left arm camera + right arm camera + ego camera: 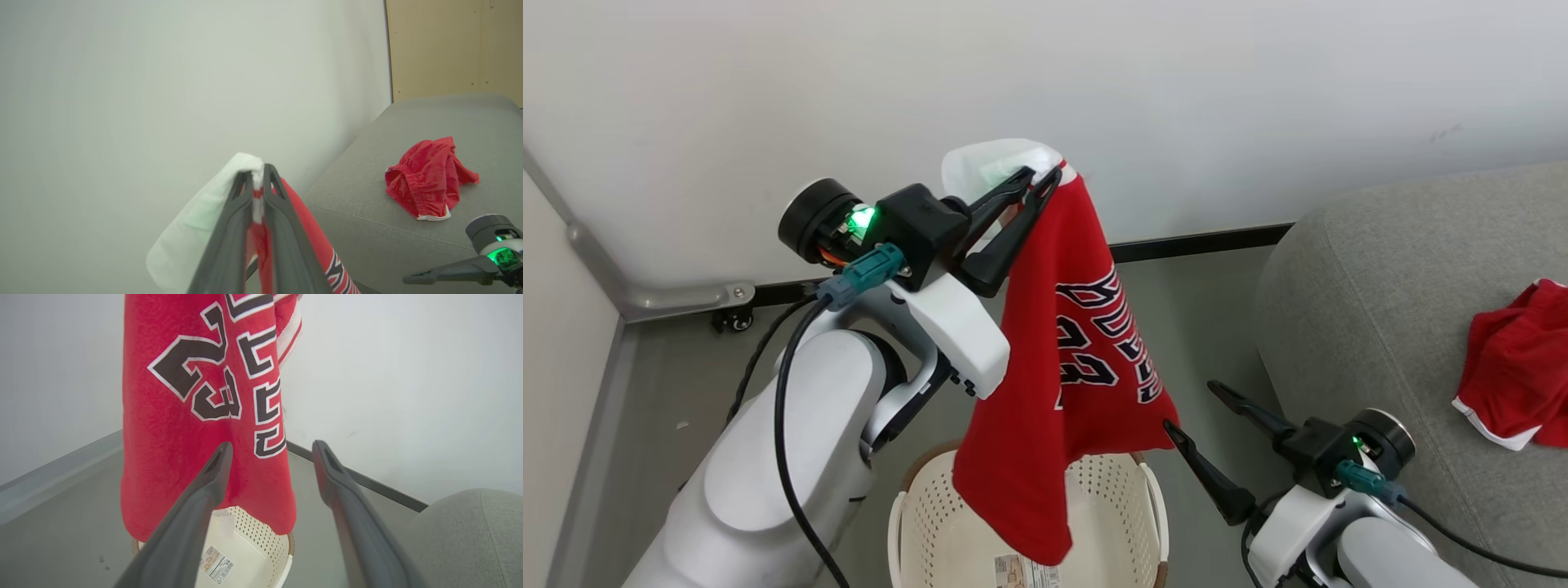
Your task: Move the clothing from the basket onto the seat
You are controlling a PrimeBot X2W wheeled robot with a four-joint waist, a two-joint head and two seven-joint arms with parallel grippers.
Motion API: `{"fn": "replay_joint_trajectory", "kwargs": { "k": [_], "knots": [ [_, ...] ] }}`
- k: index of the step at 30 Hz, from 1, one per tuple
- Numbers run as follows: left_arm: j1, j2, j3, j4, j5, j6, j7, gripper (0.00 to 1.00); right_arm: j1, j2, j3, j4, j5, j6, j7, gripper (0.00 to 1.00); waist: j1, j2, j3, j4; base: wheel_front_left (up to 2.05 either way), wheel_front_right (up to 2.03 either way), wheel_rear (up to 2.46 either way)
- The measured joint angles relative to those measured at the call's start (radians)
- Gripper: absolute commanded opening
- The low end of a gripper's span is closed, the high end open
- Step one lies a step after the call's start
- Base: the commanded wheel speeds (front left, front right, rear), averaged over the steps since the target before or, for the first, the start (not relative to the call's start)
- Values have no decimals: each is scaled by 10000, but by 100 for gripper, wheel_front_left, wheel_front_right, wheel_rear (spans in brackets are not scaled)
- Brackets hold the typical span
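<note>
The left pincer (1044, 176), its two long dark fingers pressed together, pinches the top edge of a soft red sports jersey with white trim and a black "23" print (1062, 343). The jersey hangs straight down from the fingertips. A fold of its white fabric bunches over the tips in the left wrist view (257, 169). Its lower hem dangles over the mouth of the cream perforated plastic laundry basket with a brown rim (931, 523). A paper label (215, 559) shows on the basket's inner bottom. The right pincer (1190, 406) is spread wide and holds nothing, low beside the basket's right rim, with the hanging jersey just beyond its tips. A second crumpled red garment with a white hem (425, 179) lies on top of the large rounded light grey woven seat (1380, 310), well in from its front edge.
</note>
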Motion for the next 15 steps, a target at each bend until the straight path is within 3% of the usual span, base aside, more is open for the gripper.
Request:
{"fn": "replay_joint_trajectory", "kwargs": {
  "k": [15],
  "knots": [
    [-337, 25, -972, -709, -844, 0, 579, 0, -649, 33, 228, 752, 267, 0, 0, 100, 0, 0, -110, 306, 0, 0, 0]
  ]
}}
